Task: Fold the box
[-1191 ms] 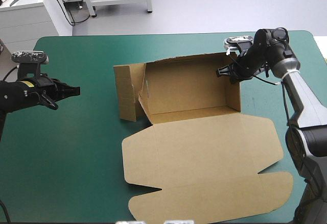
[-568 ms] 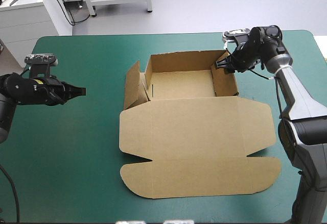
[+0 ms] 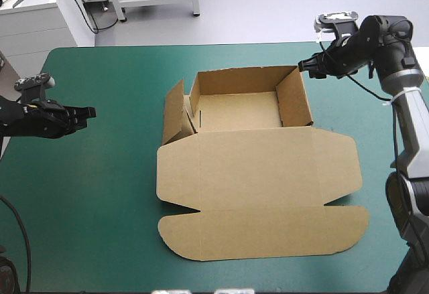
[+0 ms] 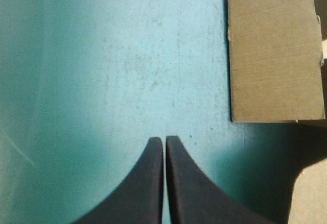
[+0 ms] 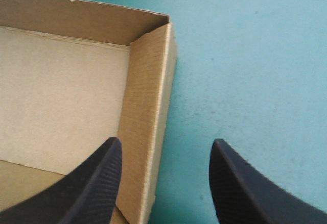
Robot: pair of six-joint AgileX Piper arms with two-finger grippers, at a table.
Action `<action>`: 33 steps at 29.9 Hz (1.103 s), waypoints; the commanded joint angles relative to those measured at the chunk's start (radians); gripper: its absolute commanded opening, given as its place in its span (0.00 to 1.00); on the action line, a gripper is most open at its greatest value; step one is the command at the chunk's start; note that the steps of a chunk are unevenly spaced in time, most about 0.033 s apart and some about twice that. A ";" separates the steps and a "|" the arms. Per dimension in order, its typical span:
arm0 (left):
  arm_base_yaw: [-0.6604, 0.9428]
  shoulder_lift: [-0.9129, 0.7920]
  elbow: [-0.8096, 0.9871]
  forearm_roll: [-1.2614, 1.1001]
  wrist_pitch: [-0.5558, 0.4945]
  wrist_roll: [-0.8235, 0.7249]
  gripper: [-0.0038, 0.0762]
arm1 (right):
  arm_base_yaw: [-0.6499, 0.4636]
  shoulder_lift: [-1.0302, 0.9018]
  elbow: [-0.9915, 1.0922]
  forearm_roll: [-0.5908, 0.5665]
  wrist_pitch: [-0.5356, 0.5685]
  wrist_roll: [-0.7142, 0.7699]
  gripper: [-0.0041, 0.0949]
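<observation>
The left tool point(image 3: 86, 112), tips together, should push the outward-leaning left flap point(image 3: 175, 112) of the box point(image 3: 255, 167) upright, while the right tool point(image 3: 303, 65), spread apart, hovers near the raised right wall point(image 3: 293, 98).

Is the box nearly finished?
About halfway. Done: on the box, far and right walls stand up. In hand: nothing; the right gripper hangs open by the right wall, the left gripper is shut, off to the side. Left: the left flap leans outward, and the lid lies flat.
</observation>
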 commanded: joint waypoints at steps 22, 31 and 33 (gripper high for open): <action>0.005 -0.029 -0.025 -0.063 0.019 0.020 0.04 | 0.004 0.215 -0.027 0.090 -0.014 -0.013 0.08; 0.005 -0.029 -0.025 -0.072 0.036 0.033 0.06 | 0.006 0.177 -0.034 0.070 0.043 -0.015 0.02; 0.005 -0.028 -0.025 -0.072 0.050 0.061 0.12 | 0.000 0.144 -0.034 0.073 0.043 -0.020 0.02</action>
